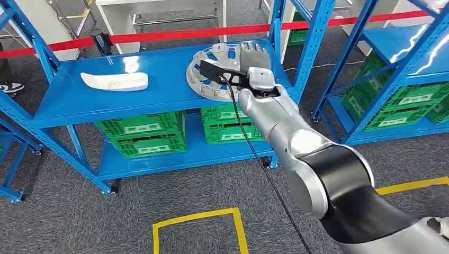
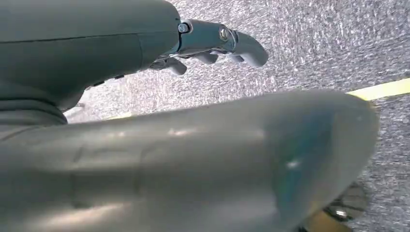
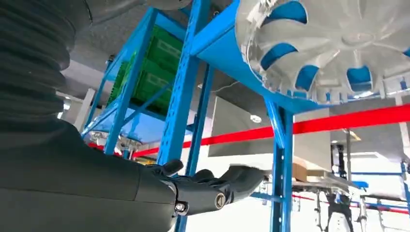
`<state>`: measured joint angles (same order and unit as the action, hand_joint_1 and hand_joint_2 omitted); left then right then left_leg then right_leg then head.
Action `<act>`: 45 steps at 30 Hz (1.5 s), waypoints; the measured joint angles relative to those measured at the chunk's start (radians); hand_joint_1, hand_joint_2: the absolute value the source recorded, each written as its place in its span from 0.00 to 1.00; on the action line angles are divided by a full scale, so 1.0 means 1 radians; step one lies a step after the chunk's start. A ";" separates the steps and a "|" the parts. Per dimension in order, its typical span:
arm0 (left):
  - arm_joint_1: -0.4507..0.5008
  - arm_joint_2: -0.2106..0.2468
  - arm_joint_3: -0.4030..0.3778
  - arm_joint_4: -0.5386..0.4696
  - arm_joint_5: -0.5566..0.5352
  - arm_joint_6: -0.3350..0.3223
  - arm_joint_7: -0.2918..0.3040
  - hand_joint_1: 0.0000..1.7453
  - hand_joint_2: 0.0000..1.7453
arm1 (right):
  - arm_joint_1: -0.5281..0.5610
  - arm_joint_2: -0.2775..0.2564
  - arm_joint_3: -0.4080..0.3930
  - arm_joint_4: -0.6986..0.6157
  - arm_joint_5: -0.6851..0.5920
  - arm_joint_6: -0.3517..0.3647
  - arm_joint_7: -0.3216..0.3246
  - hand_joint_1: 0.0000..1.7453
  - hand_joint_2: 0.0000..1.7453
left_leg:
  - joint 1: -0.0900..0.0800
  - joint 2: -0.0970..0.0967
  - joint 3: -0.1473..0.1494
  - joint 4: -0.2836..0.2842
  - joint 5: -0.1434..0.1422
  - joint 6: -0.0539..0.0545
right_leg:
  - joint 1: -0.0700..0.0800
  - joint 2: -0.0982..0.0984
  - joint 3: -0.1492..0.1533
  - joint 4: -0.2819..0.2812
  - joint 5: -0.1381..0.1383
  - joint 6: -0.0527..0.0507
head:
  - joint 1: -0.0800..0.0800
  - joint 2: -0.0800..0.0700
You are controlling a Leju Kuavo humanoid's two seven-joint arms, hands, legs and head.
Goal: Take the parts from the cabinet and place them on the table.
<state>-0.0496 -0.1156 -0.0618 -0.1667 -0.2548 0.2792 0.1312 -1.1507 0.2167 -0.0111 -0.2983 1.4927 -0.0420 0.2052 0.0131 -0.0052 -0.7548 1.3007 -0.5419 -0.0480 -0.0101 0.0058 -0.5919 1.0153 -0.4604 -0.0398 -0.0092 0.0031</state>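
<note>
I see a ribbed, spoked grey wheel cover (image 1: pixel 214 71) at the blue shelf's (image 1: pixel 95 100) right edge; my right robot hand (image 1: pixel 255 55) hovers above, fingers apart, empty.

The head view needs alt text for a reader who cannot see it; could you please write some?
The robot's right hand reaches over a round grey wheel cover lying on the top shelf of a blue rack. A long white part lies further left on that shelf, with green crates on the shelf below.

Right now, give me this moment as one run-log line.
phase: reach | right hand: open above wheel cover on top shelf | left hand: open, hanging | white part: untouched
</note>
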 joint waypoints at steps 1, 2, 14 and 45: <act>0.000 0.001 0.000 0.000 0.000 0.000 0.000 0.00 0.00 | 0.000 0.000 0.000 0.000 0.000 0.000 0.000 0.00 1.00 | 0.000 0.000 0.023 -0.065 0.049 0.001 | -0.001 0.001 0.006 0.002 -0.006 0.002 | 0.000 0.000; 0.000 0.003 0.000 0.000 0.000 0.000 0.000 0.00 0.00 | -0.002 0.000 0.000 0.000 0.000 0.000 0.000 0.00 1.00 | 0.001 0.001 0.067 -0.167 0.109 0.003 | -0.002 0.001 0.015 0.005 -0.014 0.006 | 0.000 0.000; -0.002 0.003 0.000 0.000 0.000 -0.005 -0.001 0.00 0.00 | 0.003 0.002 0.000 0.000 0.001 0.000 0.000 0.00 1.00 | -0.005 -0.001 0.136 -0.272 0.097 0.065 | 0.001 -0.001 -0.166 0.334 -0.149 0.052 | 0.004 0.000; -0.001 0.003 0.001 -0.001 0.004 -0.001 0.001 0.00 0.00 | 0.001 0.011 0.000 0.000 0.003 0.001 0.000 0.00 1.00 | 0.002 0.000 0.145 -0.273 0.091 0.056 | 0.001 -0.002 -0.168 0.331 -0.138 0.048 | 0.004 0.000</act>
<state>-0.0508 -0.1125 -0.0610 -0.1675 -0.2510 0.2785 0.1324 -1.1493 0.2274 -0.0107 -0.2983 1.4958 -0.0408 0.2052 0.0152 -0.0053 -0.6096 1.0274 -0.4508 0.0085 -0.0095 0.0042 -0.7595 1.3462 -0.5986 0.0086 -0.0050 0.0030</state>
